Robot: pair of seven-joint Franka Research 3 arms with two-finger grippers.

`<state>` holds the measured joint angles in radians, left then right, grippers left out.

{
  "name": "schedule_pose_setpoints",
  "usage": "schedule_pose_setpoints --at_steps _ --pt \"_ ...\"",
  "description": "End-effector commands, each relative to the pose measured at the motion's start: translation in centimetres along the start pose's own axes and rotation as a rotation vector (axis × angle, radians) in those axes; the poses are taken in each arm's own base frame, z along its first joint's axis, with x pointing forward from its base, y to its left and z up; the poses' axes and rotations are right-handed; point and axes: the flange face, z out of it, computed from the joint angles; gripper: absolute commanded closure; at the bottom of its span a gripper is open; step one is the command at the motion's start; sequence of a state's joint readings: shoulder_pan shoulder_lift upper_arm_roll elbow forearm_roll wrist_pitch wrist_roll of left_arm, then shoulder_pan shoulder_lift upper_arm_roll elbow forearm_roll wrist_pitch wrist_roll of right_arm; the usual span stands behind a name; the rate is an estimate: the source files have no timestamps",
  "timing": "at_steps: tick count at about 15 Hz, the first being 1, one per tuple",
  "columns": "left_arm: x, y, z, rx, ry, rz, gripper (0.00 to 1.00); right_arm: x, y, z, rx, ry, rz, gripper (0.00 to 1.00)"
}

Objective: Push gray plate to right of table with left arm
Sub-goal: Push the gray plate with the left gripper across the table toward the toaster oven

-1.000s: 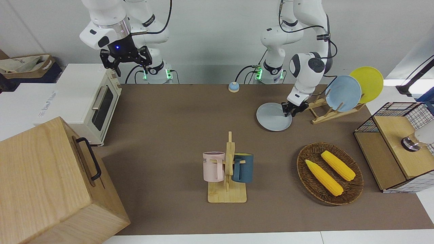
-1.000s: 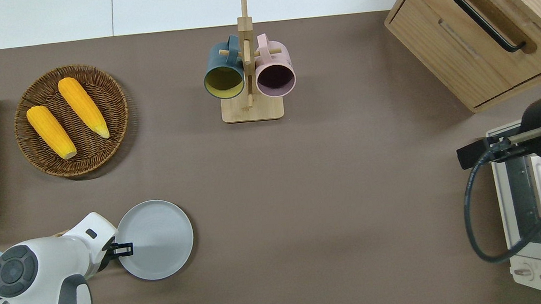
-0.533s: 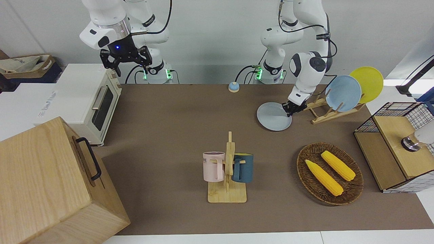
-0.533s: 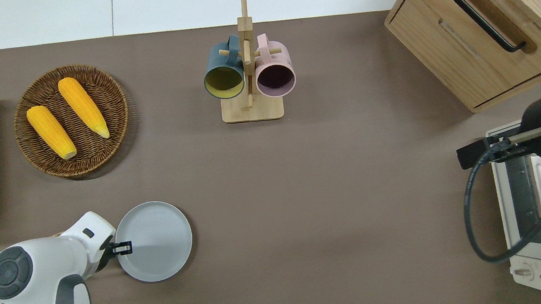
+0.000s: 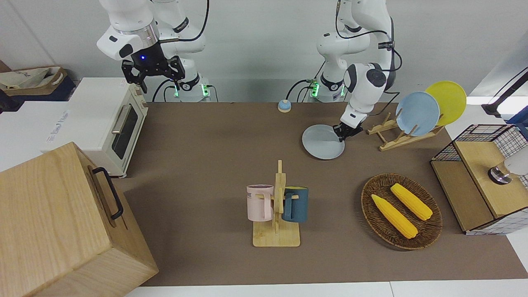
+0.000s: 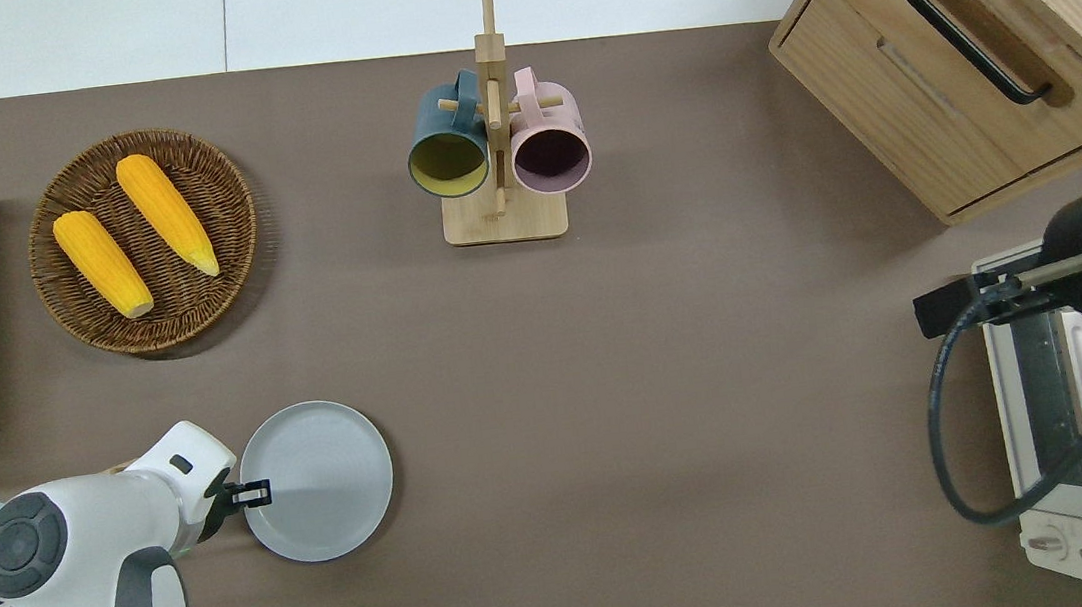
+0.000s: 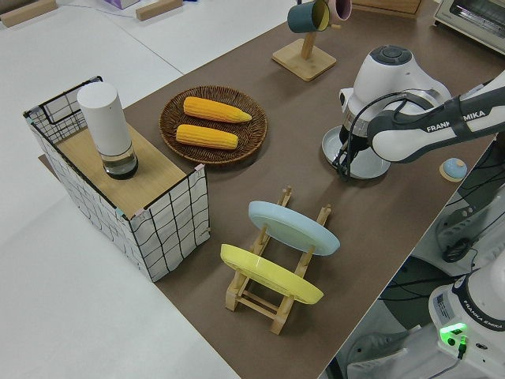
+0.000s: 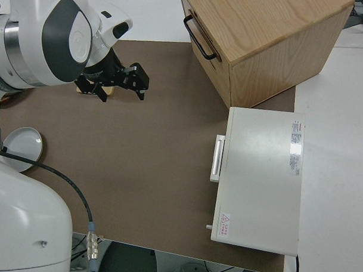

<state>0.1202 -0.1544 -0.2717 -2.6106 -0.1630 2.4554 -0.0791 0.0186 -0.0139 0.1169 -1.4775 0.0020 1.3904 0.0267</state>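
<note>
The gray plate (image 5: 323,142) (image 6: 316,480) (image 8: 22,147) lies flat on the brown table (image 5: 206,156), toward the left arm's end and beside the wooden plate rack. My left gripper (image 5: 345,133) (image 6: 257,492) (image 7: 344,164) is down at the plate's rim on the rack's side, its tip reaching just over that rim. In the left side view the arm hides part of the plate (image 7: 371,162). The right arm is parked with its gripper (image 5: 156,71) (image 8: 115,83) open and empty.
The rack (image 5: 406,134) holds a sky-blue and a yellow plate. A corn basket (image 5: 401,211), a mug stand (image 5: 277,206) and a small bell (image 5: 284,106) also sit on the table. A toaster oven (image 5: 109,123) and a wooden cabinet (image 5: 57,222) occupy the right arm's end.
The left gripper and the gray plate have slid together toward the right arm's end, away from the plate rack. The right arm has not moved.
</note>
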Motion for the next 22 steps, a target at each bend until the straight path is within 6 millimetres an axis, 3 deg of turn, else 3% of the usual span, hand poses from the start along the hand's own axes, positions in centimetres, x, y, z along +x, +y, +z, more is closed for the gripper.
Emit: schedule_pose_setpoints --at_steps 1,5,8,13,18,19,22 --pt "-1.5 4.8 0.9 -0.007 -0.019 -0.050 1.00 -0.3 0.1 -0.4 0.010 -0.004 0.004 0.017" --pt "-2.3 8.1 0.9 -0.009 -0.019 -0.063 1.00 -0.3 0.2 -0.4 0.010 -0.004 0.006 0.017" --pt "-2.8 13.4 0.6 -0.022 -0.016 -0.111 1.00 -0.3 0.1 -0.4 0.010 -0.005 0.004 0.017" --pt "-3.5 19.6 0.9 -0.041 -0.012 -0.169 1.00 -0.3 0.1 -0.4 0.010 -0.004 0.006 0.017" --pt "-4.0 27.8 0.7 -0.085 -0.020 -0.227 1.00 -0.3 0.1 -0.4 0.010 -0.004 0.004 0.017" --pt "-4.1 28.6 0.9 -0.073 -0.009 -0.235 1.00 -0.3 0.2 -0.4 0.010 -0.004 0.006 0.017" --pt "-4.5 33.2 1.9 -0.058 0.031 -0.276 1.00 -0.3 0.1 -0.4 0.010 -0.004 0.006 0.017"
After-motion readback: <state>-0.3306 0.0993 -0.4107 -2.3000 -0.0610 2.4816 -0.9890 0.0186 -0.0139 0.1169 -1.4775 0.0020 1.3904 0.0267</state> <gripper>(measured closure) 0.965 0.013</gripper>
